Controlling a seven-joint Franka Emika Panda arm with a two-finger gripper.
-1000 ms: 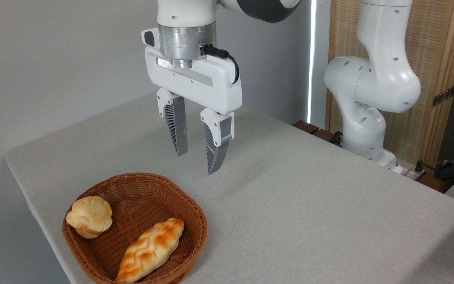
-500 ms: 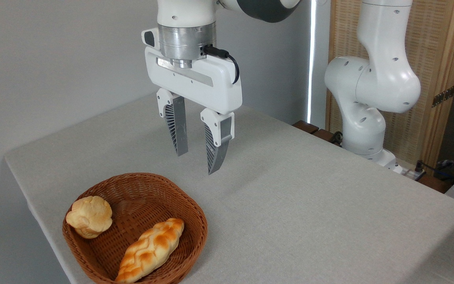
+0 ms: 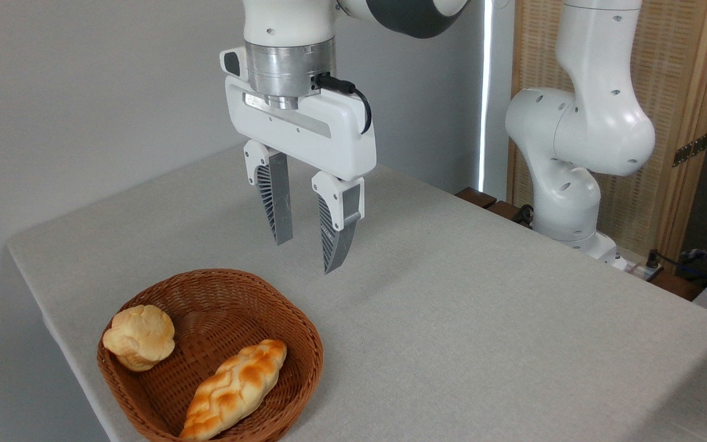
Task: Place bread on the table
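Near the left edge of the table, a brown wicker basket holds two pieces of bread. The round bun leans against the basket's left inner wall, pale golden with a lumpy, cracked top. The braided loaf lies at a slant along the near right side, apart from the bun. Neither piece is on the tabletop yet.

The gripper hangs above the table just beyond the basket's far rim, pointing down, its two ribbed fingers parted with nothing between them.

The bun looks light and, judging by its puffed shape, probably soft or at least easy to dent, so a gentle squeeze should do. Its rounded sides offer no flat faces. The best hold seems to be across its middle, below the swollen top, where the fingers can seat on the widest part and not slide off the dome. The basket wall close on the bun's left leaves little room for a finger there, so closing along the near-far line may be cleaner. A knobbly crust should give decent friction.
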